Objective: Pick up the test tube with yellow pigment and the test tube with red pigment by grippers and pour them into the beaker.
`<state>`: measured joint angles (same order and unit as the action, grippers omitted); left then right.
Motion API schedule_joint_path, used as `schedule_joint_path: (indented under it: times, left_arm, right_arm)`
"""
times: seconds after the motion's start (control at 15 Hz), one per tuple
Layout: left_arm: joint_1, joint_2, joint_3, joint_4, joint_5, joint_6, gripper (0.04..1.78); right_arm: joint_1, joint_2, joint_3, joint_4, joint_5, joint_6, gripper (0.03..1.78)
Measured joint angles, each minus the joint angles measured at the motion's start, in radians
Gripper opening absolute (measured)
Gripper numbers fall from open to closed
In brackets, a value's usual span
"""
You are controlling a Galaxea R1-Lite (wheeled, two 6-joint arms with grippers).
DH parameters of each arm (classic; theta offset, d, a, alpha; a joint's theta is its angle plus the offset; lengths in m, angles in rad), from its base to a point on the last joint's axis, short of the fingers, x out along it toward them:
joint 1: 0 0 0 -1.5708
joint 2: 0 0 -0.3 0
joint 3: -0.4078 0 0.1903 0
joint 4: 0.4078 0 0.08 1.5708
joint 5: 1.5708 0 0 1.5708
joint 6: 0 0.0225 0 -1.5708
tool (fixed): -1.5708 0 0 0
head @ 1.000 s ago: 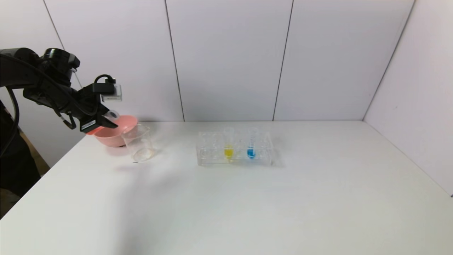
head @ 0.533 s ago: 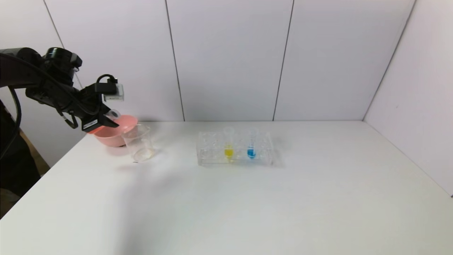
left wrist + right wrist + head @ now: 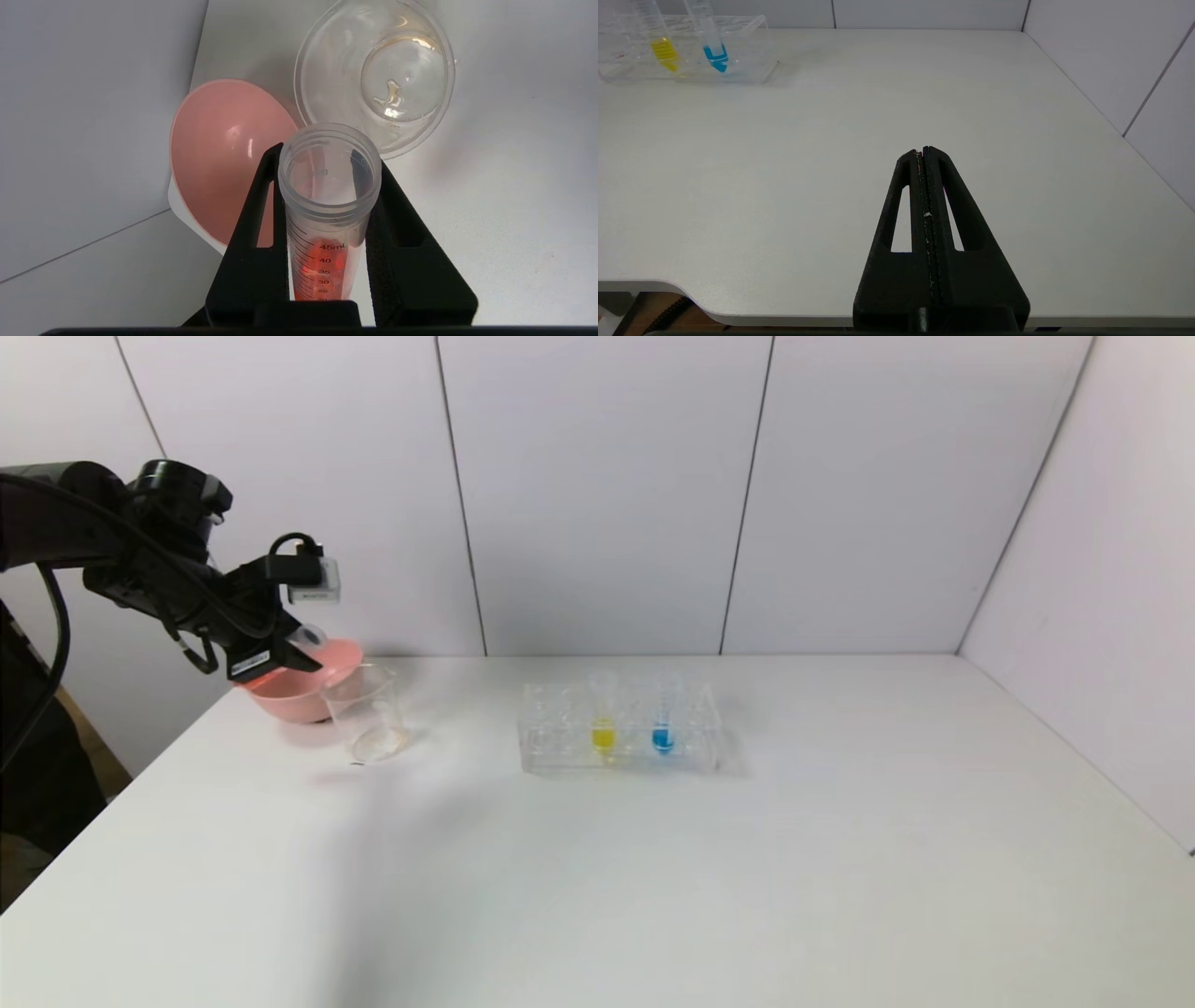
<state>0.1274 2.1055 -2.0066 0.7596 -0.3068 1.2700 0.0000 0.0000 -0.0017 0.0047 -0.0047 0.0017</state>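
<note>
My left gripper (image 3: 291, 653) (image 3: 330, 158) is shut on the test tube with red pigment (image 3: 327, 210), tilted with its open mouth (image 3: 306, 637) toward the beaker. The orange-red liquid sits inside the tube between the fingers. The clear beaker (image 3: 367, 712) (image 3: 376, 74) stands on the table just beyond and below the tube's mouth. The test tube with yellow pigment (image 3: 603, 717) (image 3: 661, 42) stands upright in the clear rack (image 3: 560, 733) at mid-table. My right gripper (image 3: 923, 151) is shut and empty, low over the table's near right side; it is out of the head view.
A pink bowl (image 3: 303, 695) (image 3: 224, 154) sits just behind and left of the beaker, under my left gripper. A tube with blue liquid (image 3: 663, 719) (image 3: 712, 44) stands in the rack right of the yellow one. White walls enclose the table at back and right.
My left gripper with the red tube has shifted a little right, toward the beaker. The rack, bowl and beaker have not moved.
</note>
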Motion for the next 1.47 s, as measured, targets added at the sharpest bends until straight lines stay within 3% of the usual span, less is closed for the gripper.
schedule_joint_path:
  times: [0.93,1.47]
  left_arm:
    - [-0.019,0.006,0.000,0.000,0.121,-0.013,0.47]
    - [-0.047,0.020,0.000,0.013,0.256,-0.007,0.47]
  right_arm:
    - [0.000,0.000,0.000,0.000,0.000,0.000,0.11]
    - [0.000,0.000,0.000,0.000,0.000,0.000,0.11]
